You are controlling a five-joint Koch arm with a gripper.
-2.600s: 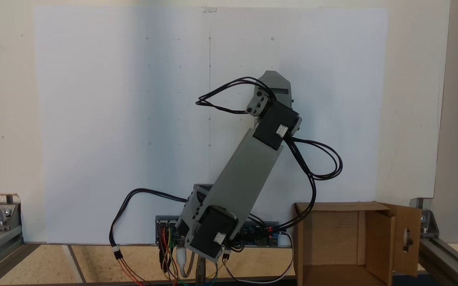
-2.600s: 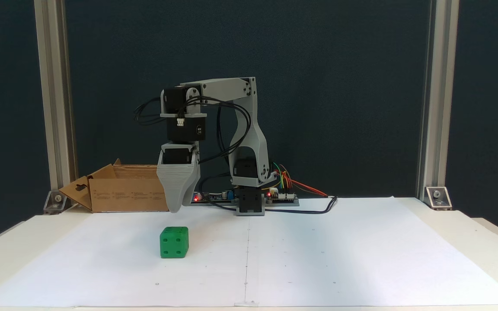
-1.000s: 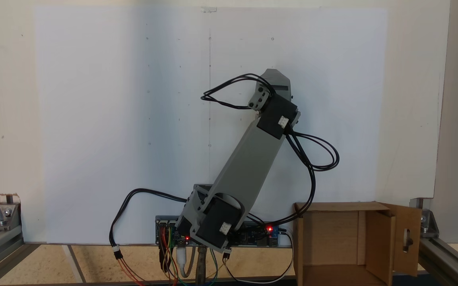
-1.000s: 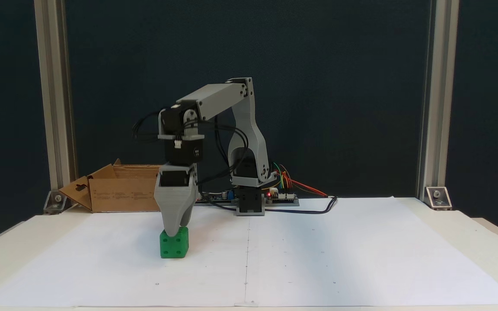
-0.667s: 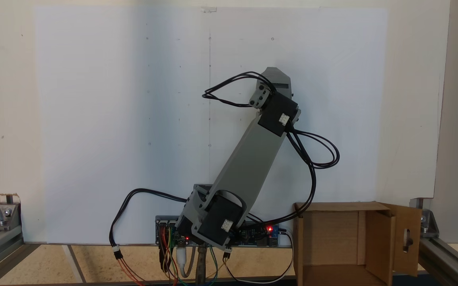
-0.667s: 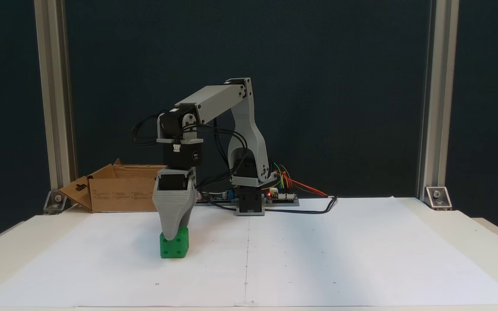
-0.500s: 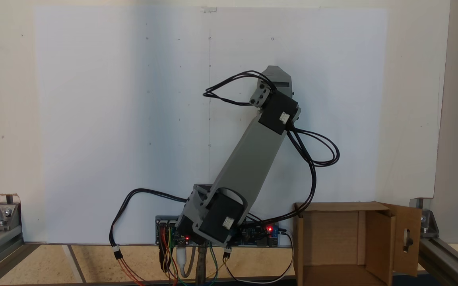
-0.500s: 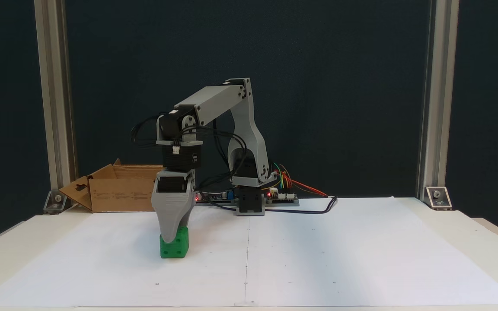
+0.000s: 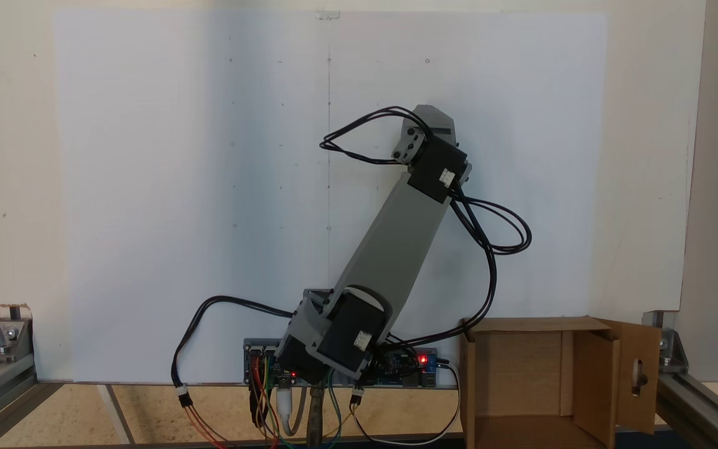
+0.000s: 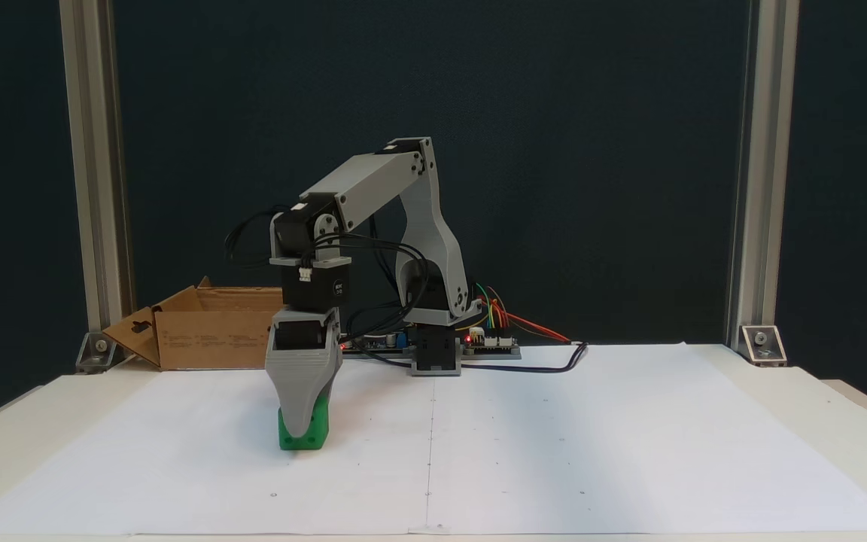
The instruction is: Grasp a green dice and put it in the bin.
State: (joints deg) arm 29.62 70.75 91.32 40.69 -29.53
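The green dice [image 10: 317, 430] sits on the white paper, left of centre in a fixed view from the front. My gripper [image 10: 299, 432] points straight down over it, and its grey front jaw covers most of the dice's near face, with the tip close to the paper. The second jaw lies behind, so the gap between the two is hidden. From above, the gripper head [image 9: 434, 123] hides the dice. The bin [image 10: 208, 331] is a brown cardboard box behind and to the left of the gripper; it also stands open-topped at the lower right [image 9: 515, 368].
The arm's base and controller board [image 10: 490, 342] with coloured wires sit at the back centre. Aluminium frame posts [image 10: 91, 188] stand at the table's corners. Black cables [image 9: 496, 237] loop beside the forearm. White paper [image 10: 591, 436] covers the table.
The gripper has come down from above the dice until its front jaw covers most of the dice's near face. The forearm has tilted down and reached slightly farther out. The dice has not moved.
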